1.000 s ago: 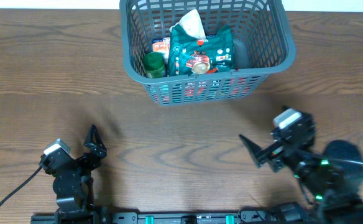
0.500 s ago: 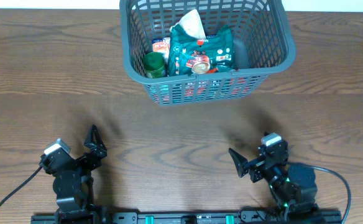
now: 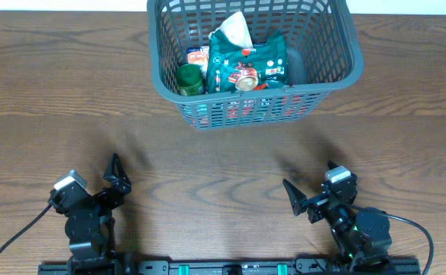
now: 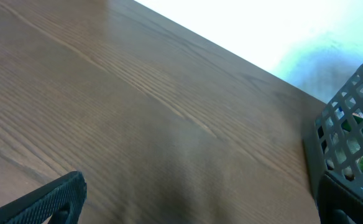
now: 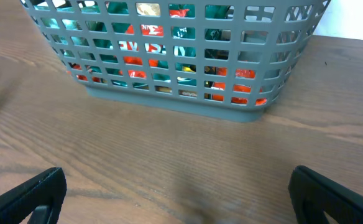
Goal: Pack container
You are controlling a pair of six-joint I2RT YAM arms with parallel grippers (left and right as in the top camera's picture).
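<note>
The container is a dark grey lattice basket at the far middle of the table. It holds a green bag, a white packet, a green can and a small orange packet. In the right wrist view the basket stands ahead, with red and green items showing through its slots. Its corner shows at the right of the left wrist view. My left gripper is open and empty at the near left. My right gripper is open and empty at the near right.
The brown wooden table lies bare between the basket and both grippers. A black cable runs from the left arm to the near left edge. The arm mounting rail lies along the near edge.
My right arm has drawn back left and toward the near edge, then nearly stopped. Its gripper stays open and empty. The left arm and basket have not moved.
</note>
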